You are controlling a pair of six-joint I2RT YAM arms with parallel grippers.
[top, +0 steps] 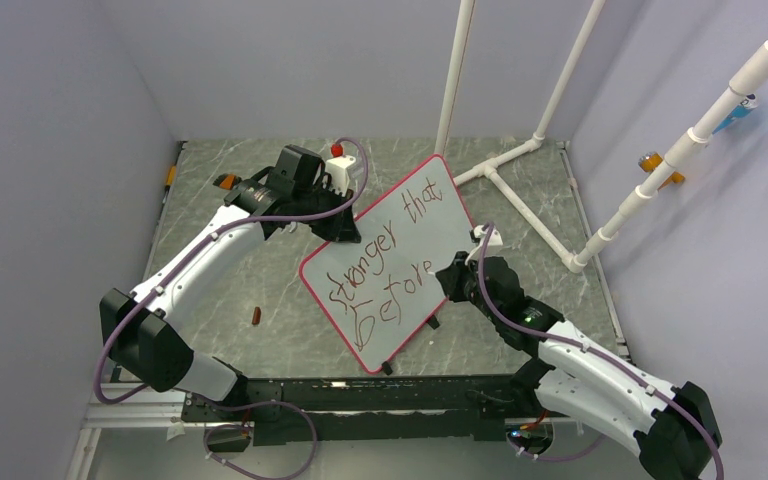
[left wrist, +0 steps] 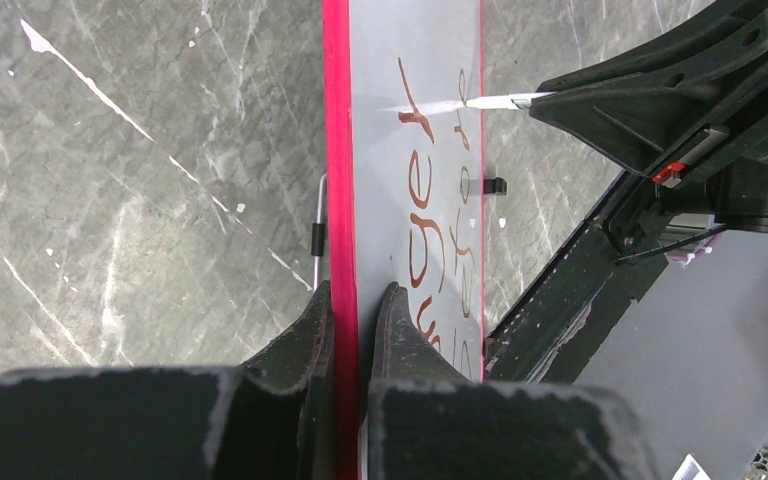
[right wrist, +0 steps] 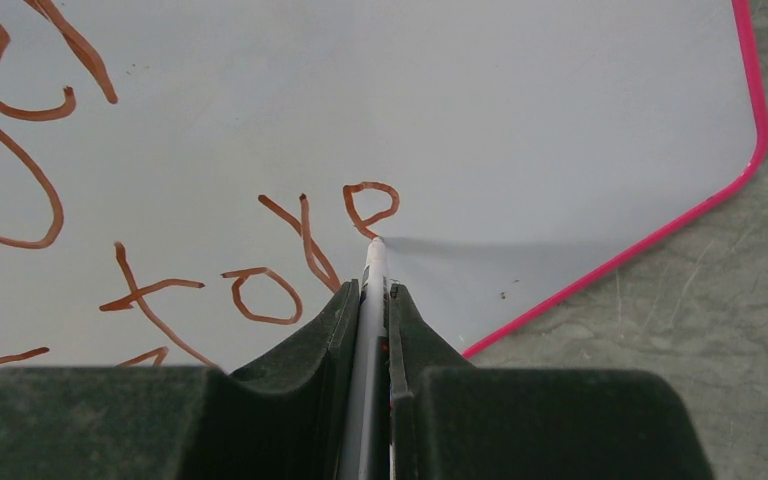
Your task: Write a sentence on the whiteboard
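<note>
Dark-red sentence (top: 380,262): three words, two lines; one whiteboard (top: 430,180), one marker (right wrist: 372,290).

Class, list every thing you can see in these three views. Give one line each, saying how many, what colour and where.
whiteboard: one, white with a pink-red rim, mid-table
sentence: one, dark red, three words in two lines, on the whiteboard
marker: one, white, tip at the last letter of the sentence
clips: two seen, black, at the whiteboard's near edge
table: one, grey marbled, under everything
pipes: several, white, far right
small object: one, reddish-brown, on the table left of the whiteboard
left hand: one, black, shut on the whiteboard's rim
right hand: one, black, shut on the marker
</note>
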